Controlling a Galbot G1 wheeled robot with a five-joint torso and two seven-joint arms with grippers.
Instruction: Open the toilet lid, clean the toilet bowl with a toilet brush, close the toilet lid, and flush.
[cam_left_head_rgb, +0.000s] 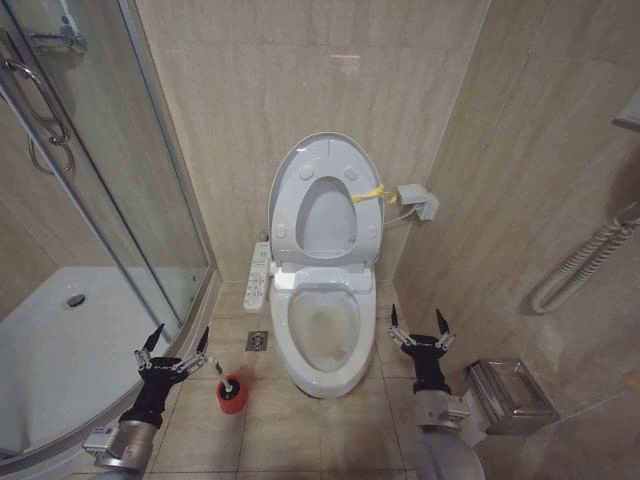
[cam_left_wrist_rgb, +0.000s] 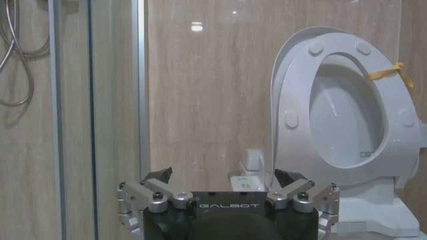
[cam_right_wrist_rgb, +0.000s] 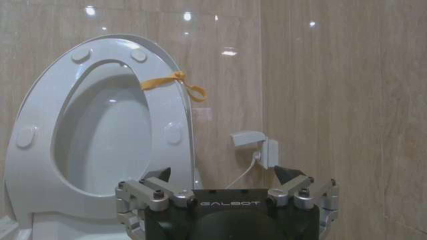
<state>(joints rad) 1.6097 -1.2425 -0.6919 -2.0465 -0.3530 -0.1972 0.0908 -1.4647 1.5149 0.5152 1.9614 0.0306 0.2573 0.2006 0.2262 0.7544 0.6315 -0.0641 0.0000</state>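
Note:
The toilet lid (cam_left_head_rgb: 325, 222) stands raised against the wall with the ring seat (cam_left_head_rgb: 290, 200) up in front of it; a yellow band (cam_left_head_rgb: 368, 194) is tied around their edge. Below them the toilet bowl (cam_left_head_rgb: 322, 328) lies uncovered. The toilet brush (cam_left_head_rgb: 231, 392) stands in its red cup on the floor, left of the bowl. My left gripper (cam_left_head_rgb: 178, 345) hovers open just left of the brush. Open as well, my right gripper (cam_left_head_rgb: 421, 325) hangs to the right of the bowl. The left wrist view shows the left gripper (cam_left_wrist_rgb: 223, 175) facing the wall left of the lid. The right wrist view shows the right gripper (cam_right_wrist_rgb: 223, 172) before the wall right of the lid.
A glass shower enclosure (cam_left_head_rgb: 100, 200) with a white tray fills the left. The button panel (cam_left_head_rgb: 257, 276) juts from the toilet's left side, above a floor drain (cam_left_head_rgb: 257, 341). A wall socket (cam_left_head_rgb: 421, 202) and a corrugated hose (cam_left_head_rgb: 580, 265) are on the right, with a metal box (cam_left_head_rgb: 510, 395) below.

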